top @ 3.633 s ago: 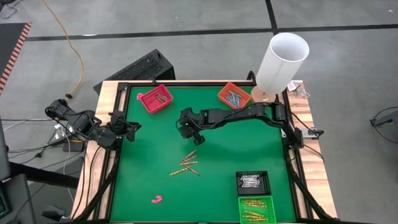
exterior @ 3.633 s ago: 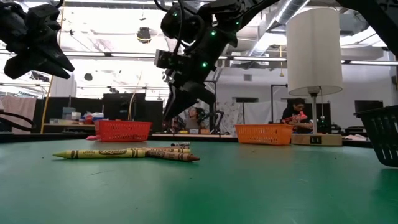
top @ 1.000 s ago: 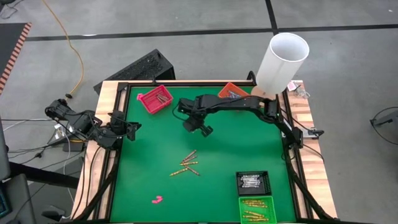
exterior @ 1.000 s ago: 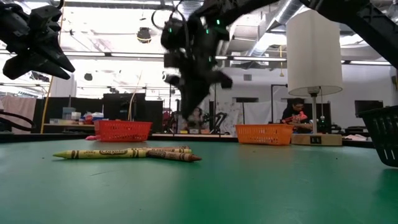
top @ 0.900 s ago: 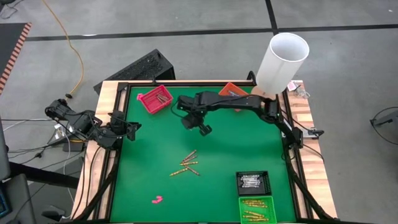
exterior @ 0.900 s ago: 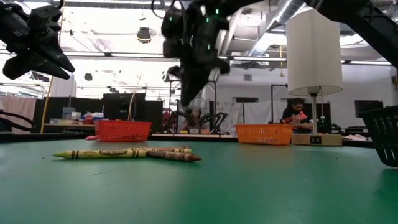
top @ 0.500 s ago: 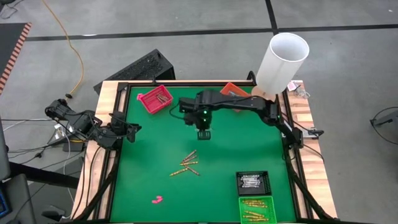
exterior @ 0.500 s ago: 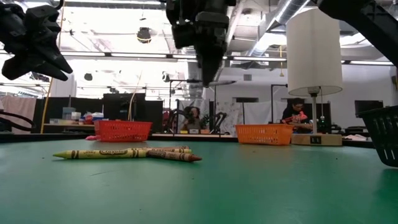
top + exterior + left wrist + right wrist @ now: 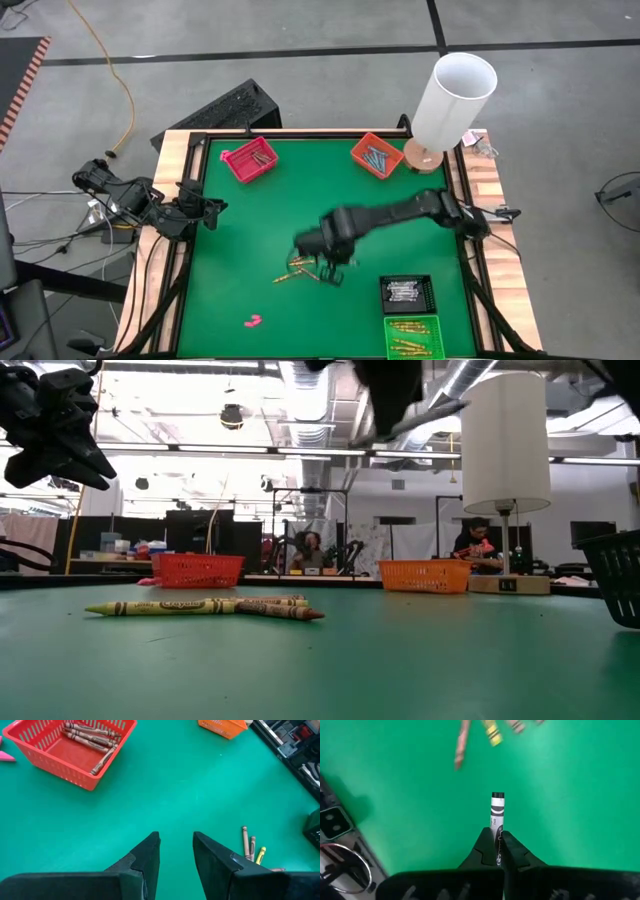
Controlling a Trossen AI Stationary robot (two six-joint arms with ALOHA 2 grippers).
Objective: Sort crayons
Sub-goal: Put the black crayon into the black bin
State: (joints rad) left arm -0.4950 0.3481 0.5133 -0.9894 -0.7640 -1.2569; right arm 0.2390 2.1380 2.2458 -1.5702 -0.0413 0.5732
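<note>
The right gripper [image 9: 335, 262] hangs over the middle of the green table [image 9: 240, 240], blurred in the high view, just beside the loose crayons [image 9: 300, 267] lying there. In the right wrist view its two fingers [image 9: 485, 849] are pinched onto a white-grey crayon [image 9: 497, 814], which sticks straight out from between them above the mat; more loose crayons show farther off at the edge of that picture.

The left gripper [image 9: 207, 209] waits at the table's left edge, raised off the surface, its fingers [image 9: 145, 857] parted with a clear gap and nothing between them.

From the low view the loose pile reads as a yellow crayon [image 9: 160, 605] lying flat with darker, brownish ones touching it at one end.

The red tray [image 9: 249, 158] near the far left corner holds reddish-brown crayons. The orange tray [image 9: 376, 154] at the far edge toward the right holds bluish ones. A black tray [image 9: 406, 293] sits near the front right, and the green tray [image 9: 413, 337] at the front right corner holds yellow-orange crayons. A small pink lump [image 9: 252, 321] lies near the front edge toward the left. A white cylinder [image 9: 452, 99] stands at the far right corner
</note>
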